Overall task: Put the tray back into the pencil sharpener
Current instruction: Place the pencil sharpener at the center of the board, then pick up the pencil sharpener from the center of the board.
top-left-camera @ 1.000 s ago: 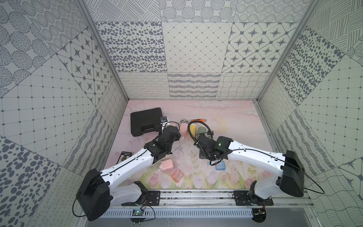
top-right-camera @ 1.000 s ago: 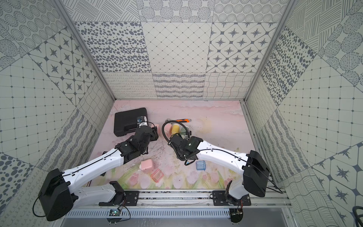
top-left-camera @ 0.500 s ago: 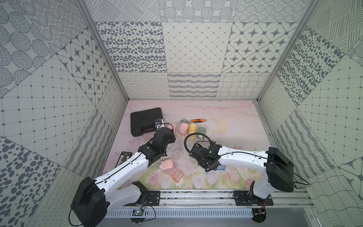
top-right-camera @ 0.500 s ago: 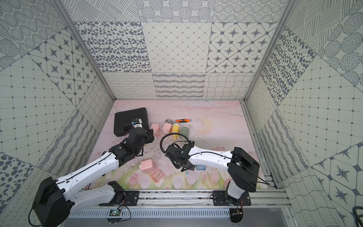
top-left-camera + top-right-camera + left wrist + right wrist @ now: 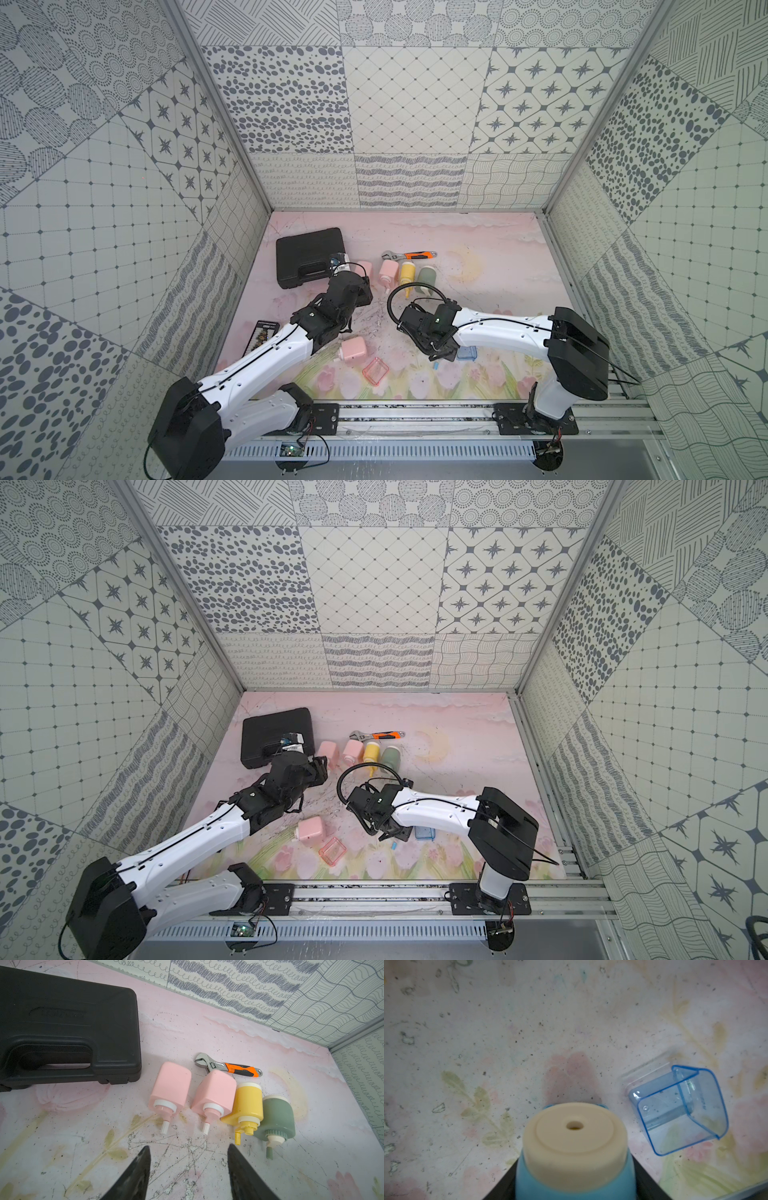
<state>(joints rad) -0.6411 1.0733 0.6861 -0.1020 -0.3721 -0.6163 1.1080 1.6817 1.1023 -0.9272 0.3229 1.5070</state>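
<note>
**A robotics lab test cell**

We see a closed booth, not a lived-in room. Tall panels (image 5: 407, 99) printed with grey dots, stars and grids stand on three sides, joined by aluminium posts (image 5: 218, 104). The floor is a mat (image 5: 478, 241) with a pastel print of clouds and tulips, scuffed with dark marks. Along its near edge runs a metal rail (image 5: 415, 419). It carries the left arm (image 5: 270, 357) and the right arm (image 5: 498, 336), with a bare circuit board (image 5: 291, 449) below. We also see loose props on the mat: a black tool case (image 5: 309, 253) toward its far left corner, a wrench (image 5: 409, 254) and pencil sharpeners (image 5: 407, 270).

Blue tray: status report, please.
Left gripper open, empty. Right gripper opening around blue sharpener. Blue tray loose on mat beside it, not inserted. Nothing between them.
</note>
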